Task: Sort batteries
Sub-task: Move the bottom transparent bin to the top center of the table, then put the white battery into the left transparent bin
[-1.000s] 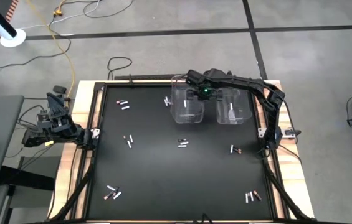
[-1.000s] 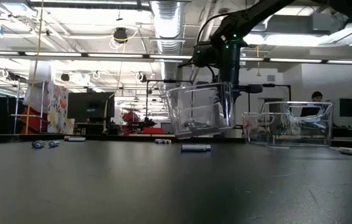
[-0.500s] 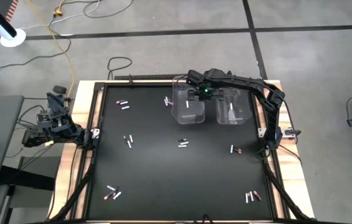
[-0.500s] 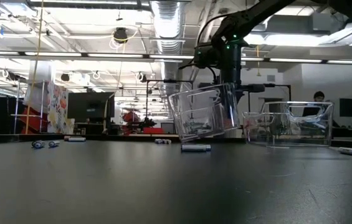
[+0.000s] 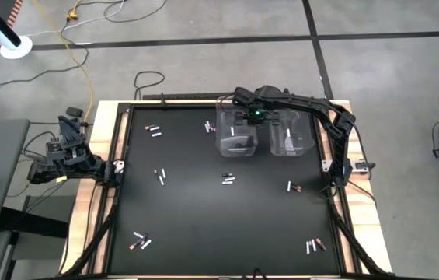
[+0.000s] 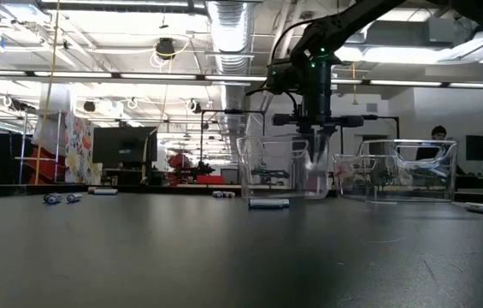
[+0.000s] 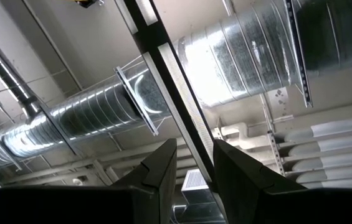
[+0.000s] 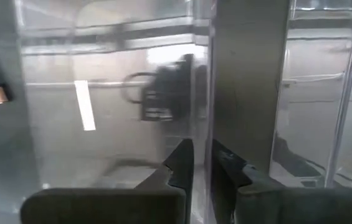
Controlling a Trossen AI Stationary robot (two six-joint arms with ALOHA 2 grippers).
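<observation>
Tiny slim batteries lie flat and scattered over the black mat in the high view: small groups at upper left, centre, lower left and lower right. Both clear bins at upper centre are empty.

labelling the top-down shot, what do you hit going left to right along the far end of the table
pair of batteries → batteries just left of the bins → empty left clear bin, the right gripper at its far right rim → empty right clear bin
</observation>
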